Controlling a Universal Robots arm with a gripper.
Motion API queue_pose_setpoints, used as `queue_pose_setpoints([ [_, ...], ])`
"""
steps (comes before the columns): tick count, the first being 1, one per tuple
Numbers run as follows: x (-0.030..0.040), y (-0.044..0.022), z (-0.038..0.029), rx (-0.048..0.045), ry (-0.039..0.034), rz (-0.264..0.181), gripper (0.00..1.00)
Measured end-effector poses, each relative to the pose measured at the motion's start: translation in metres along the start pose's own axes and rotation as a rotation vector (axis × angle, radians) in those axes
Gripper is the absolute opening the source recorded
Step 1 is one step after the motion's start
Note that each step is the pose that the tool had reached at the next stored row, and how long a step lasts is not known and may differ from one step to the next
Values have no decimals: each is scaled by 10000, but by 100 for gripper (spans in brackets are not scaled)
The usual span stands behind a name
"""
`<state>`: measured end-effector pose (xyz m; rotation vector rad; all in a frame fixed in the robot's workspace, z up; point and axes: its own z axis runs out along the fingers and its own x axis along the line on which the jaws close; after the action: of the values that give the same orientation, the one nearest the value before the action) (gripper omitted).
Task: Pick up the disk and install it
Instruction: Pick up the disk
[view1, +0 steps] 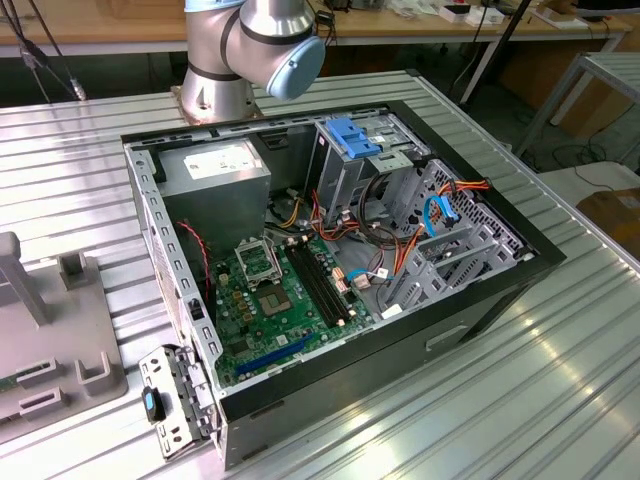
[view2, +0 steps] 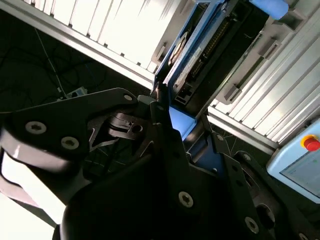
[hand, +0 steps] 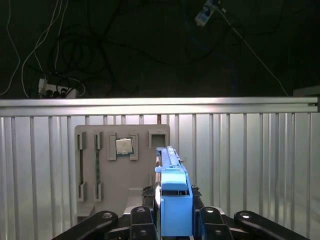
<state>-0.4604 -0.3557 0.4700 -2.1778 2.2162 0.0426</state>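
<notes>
While gripping the flat rectangular grey metal disk with bright blue plastic side rails (hand: 169, 161), holds the black linkage hand (hand: 173, 199) closed down to the drive's own thickness, with one finger (hand: 148, 196) on either side and nothing else in the grasp. Aims the drive edge-on over the ribbed metal bench (hand: 250, 165), far end toward the pale grey slotted fixture block (hand: 137, 176); cannot tell whether that end touches the block or hangs just apart from it. Presents the same drive (view2: 192, 47) in the second wrist view as a thin slab running away from the fingers, with a blue rail along one edge and the dark connector side along the other. Seems to favour the edge-on hold for drawing the slab out of an upright slot and sliding it into a narrow bay, though that is judgement only. Leaves the installing undone. Finds, in the exterior view, the black open computer case (view1: 470, 300) lying on its side with the opening upward, likely for reach from above. Finds inside it the metal drive cage with a blue plastic top latch (view1: 350, 135), the grey power-supply box with a white label (view1: 215, 165) and the green motherboard (view1: 270, 290). Counts one disk, one hand with two fingers, one case, one cage, one power-supply box, and one fixture block bearing one small square silver chip (hand: 124, 146).
</notes>
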Motion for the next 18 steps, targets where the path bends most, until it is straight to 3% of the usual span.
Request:
queue_pose_setpoints([
  [1, -7, -1, -147, 0, 0, 0, 37],
  [2, -10, -2, -237, 0, 1, 0, 37],
  [9, -14, -2, -306, 1, 0, 0, 37],
  [18, -14, -2, -311, 0, 0, 0, 37],
])
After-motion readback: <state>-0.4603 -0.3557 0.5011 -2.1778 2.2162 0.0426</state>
